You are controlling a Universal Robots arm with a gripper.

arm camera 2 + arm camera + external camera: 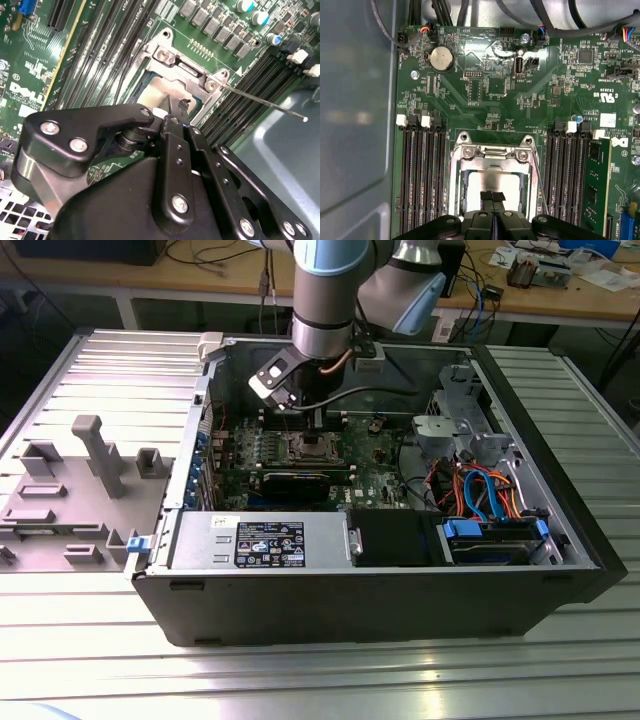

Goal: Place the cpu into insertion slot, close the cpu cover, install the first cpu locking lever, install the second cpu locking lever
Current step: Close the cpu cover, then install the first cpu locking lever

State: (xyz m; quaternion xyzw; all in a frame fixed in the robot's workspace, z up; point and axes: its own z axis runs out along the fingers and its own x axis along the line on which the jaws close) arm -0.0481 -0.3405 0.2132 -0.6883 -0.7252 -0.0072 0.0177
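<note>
Work surface is a ribbed metal table (300,680), with wooden benches and loose cabling behind it. An open computer case (350,605) lies on its side on the table, and a grey fixture tray (60,510) sits just beside it at the exterior view's left. The arm (325,300) reaches down into the case above the motherboard (485,95). The insertion slot (305,447) lies near the board's middle, between two banks of black memory slots (420,180). The cpu (487,180) is seated in the slot, its silver-grey top showing in both wrist views. The cpu cover (490,154) lies down over it, framing the chip through its square window, with its screwed edge on the far side from the gripper. The gripper (492,196) is directly above the chip's exposed top, its fingers pressed together with nothing seen between them; whether they touch the chip cannot be told. One locking lever (265,102), a thin metal rod, angles away from the socket over the memory slots and is unlatched. A second thin wire (451,172) runs along the opposite side of the cover; its latch state cannot be told. A green memory module (597,190) stands in the bank beyond the second wire. A coin battery (441,58) sits well apart from the socket.
</note>
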